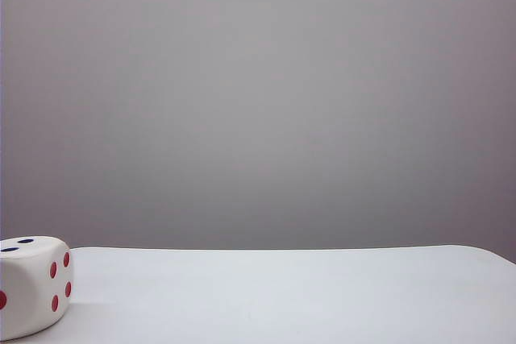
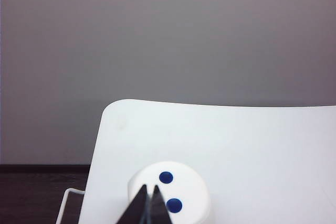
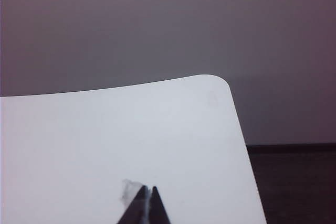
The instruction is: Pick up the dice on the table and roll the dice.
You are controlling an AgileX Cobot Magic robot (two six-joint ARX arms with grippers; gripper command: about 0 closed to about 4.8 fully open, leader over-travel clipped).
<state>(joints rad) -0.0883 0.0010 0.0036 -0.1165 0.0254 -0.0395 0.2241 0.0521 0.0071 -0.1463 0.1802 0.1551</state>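
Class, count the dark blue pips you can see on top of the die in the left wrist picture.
2. Both sit on the die's top face: one farther from the left hand, one nearer. The hand may hide more.

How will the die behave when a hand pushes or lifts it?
The die rests flat on the table, so it probably stays put until pushed. Its rounded edges likely let it tumble easily. It looks wide beside the shut left hand, so the grasp may need widely opened jaws.
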